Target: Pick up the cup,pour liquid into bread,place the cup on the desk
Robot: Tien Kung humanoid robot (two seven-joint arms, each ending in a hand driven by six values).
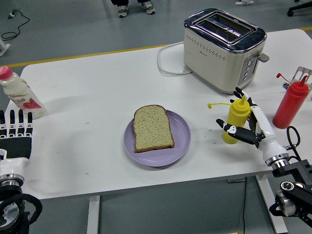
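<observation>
- Right hand (245, 127) cups yellow squeeze bottle (236, 119) near table (87, 87) right edge; fingers wrapped, grip seemingly loose.
- Advice: firm the grasp mid-body before lifting; keep nozzle upright.
- Bread slice (153, 127) waits on purple plate (181, 139), left of the bottle.
- Left hand (16, 127) rests flat, fingers extended.

Right hand (251, 127) fingers (242, 134) close around yellow squeeze bottle (236, 119). Left of the fingers: bare tabletop (87, 92) up to purple plate (158, 139) with bread (152, 128). Beyond the fingers: toaster (225, 48), close. Right of them: red bottle (291, 102), near. Left hand (15, 134) flat at near-left edge, milk bottle (19, 92) just beyond its fingers.
</observation>
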